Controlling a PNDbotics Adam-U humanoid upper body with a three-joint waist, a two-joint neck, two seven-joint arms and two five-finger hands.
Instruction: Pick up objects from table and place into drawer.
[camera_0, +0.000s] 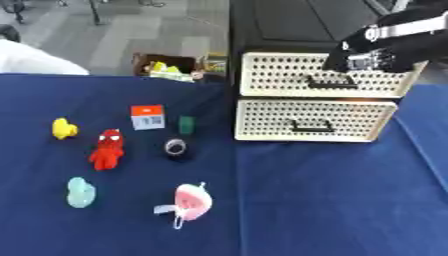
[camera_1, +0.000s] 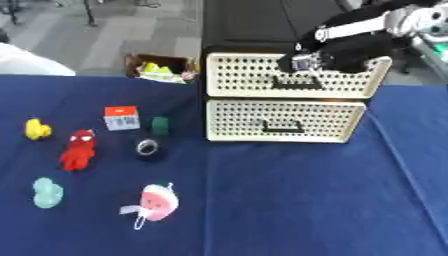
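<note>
At counter's far right: right hand (camera_1: 337, 52) over top drawer (camera_1: 245, 75) handle (camera_1: 293, 86), fingers' state unclear. Handle rigid, hookable.

You have the drawer unit (camera_0: 315, 97) standing on the table (camera_0: 332, 200) at its far side, its upper drawer (camera_0: 325, 75) stacked above its lower drawer (camera_0: 313, 120). Your right hand (camera_0: 372, 55) sits at the upper drawer's front, just above its handle (camera_0: 332, 84). Left of the unit, nearest first, lie a small block (camera_0: 186, 124), a boxed card (camera_0: 148, 116) and a duck toy (camera_0: 63, 128). Nearer you than these lie a ring-shaped thing (camera_0: 176, 148), a spider figure (camera_0: 108, 149), a round pouch (camera_0: 191, 202) and a bean-shaped toy (camera_0: 80, 192). A carton (camera_0: 168, 66) stands behind the table, left of the unit.
</note>
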